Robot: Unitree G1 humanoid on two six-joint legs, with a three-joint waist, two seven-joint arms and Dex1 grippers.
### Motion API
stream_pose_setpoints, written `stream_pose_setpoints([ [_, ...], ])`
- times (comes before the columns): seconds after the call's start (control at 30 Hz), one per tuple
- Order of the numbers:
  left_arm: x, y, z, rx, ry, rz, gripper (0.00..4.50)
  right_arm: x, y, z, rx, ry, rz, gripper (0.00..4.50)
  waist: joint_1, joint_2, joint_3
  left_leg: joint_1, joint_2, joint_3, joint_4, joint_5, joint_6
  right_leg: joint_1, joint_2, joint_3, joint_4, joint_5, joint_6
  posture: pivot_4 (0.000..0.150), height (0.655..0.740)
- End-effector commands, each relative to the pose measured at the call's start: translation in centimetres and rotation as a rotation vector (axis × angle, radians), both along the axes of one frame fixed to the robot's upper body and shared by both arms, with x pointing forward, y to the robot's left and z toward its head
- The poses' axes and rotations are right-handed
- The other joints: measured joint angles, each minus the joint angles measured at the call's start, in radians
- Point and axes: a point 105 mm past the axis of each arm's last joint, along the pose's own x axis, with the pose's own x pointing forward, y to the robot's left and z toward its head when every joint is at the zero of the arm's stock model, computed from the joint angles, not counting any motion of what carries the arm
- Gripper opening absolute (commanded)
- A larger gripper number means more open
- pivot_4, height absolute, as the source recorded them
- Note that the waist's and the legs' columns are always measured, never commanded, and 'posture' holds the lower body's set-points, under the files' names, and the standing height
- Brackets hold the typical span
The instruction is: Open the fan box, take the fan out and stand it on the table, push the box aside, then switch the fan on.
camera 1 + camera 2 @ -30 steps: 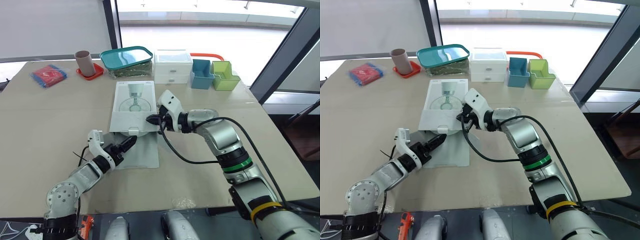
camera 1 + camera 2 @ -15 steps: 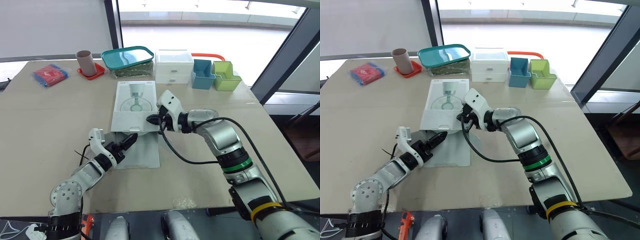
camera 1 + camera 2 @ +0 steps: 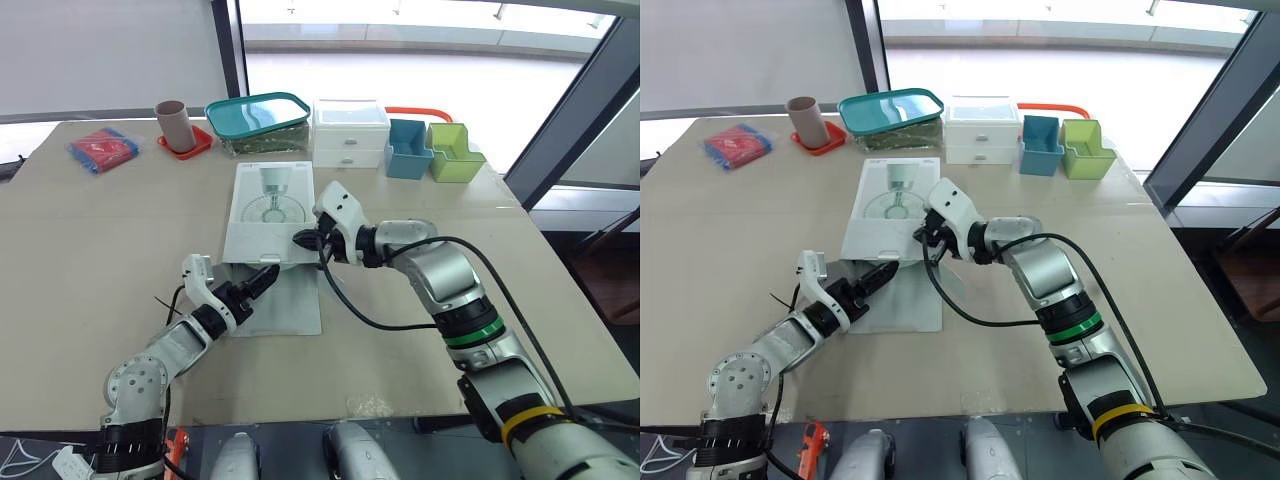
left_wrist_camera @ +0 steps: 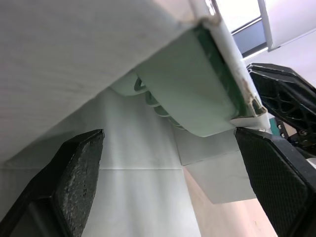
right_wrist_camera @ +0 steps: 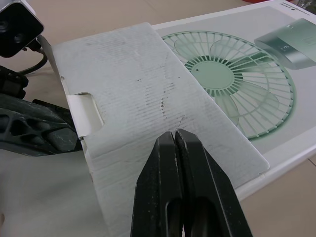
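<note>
the fan box [image 3: 268, 205] lies flat on the table [image 3: 100, 230], near end open, green fan [image 4: 197, 98] inside. our left gripper [image 3: 262, 279] gapes at that opening; our right gripper [image 3: 303, 239], jaws pressed together and empty, sits over the box's near corner.

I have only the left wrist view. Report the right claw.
Observer: Right claw is shut, over a corrugated flap folded back onto the fan box.
Operator: Give me what's past the box's far end.
Observer: A white drawer unit and a teal-lidded container stand beyond it.
Operator: State how the box lies.
Observer: Flat on the table, fan picture facing up.
</note>
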Motion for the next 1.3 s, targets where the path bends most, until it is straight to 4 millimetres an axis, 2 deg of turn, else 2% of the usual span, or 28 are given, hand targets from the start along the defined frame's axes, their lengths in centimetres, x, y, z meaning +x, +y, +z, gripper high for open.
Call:
stream_pose_setpoints([
  [0.03,-0.3,-0.3,-0.4,0.025,0.023,-0.034,4.47,-0.2,-0.1,-0.5,-0.015,0.009,0.001,0.00,0.000,0.000,0.000,0.000,0.000,0.000,0.000,0.000,0.000,0.000,0.000,0.000,0.000,0.000,0.000,0.150,0.7400],
  [0.3,-1.0,-1.3,-1.4,0.093,0.069,-0.111,4.47,-0.4,0.1,-0.7,-0.018,0.009,0.009,0.00,0.000,0.000,0.000,0.000,0.000,0.000,-0.001,0.000,0.000,0.000,0.000,0.000,0.000,0.000,0.000,0.150,0.7400],
  [0.63,-1.1,-1.1,-2.4,0.118,0.120,-0.106,4.47,-0.6,0.1,-0.7,-0.020,0.004,0.015,0.00,0.000,0.000,0.000,0.000,0.000,0.000,-0.001,0.000,0.000,0.001,0.000,0.000,-0.002,0.000,0.000,0.150,0.7400],
  [0.8,-1.5,-1.7,-1.7,0.132,0.068,-0.164,4.47,-0.5,0.1,-0.7,-0.021,-0.002,0.016,0.00,0.000,0.000,0.000,0.000,0.000,0.000,-0.001,0.000,0.000,0.001,0.000,0.000,-0.002,0.000,0.000,0.150,0.7400],
  [1.03,-0.9,-1.3,-1.5,0.070,0.064,-0.109,4.47,-0.5,0.0,-0.7,-0.027,-0.005,0.017,0.00,0.001,0.000,0.000,0.000,-0.001,-0.001,-0.001,0.000,0.000,0.001,-0.001,0.000,-0.003,0.000,0.000,0.150,0.7400],
  [1.3,-0.9,-1.3,0.3,-0.019,-0.015,-0.094,4.47,-0.7,-0.1,-0.9,-0.033,-0.003,0.020,0.00,0.001,0.000,0.000,-0.001,-0.001,-0.001,-0.001,0.000,0.000,0.002,-0.001,0.000,-0.005,0.000,0.000,0.150,0.7400],
])
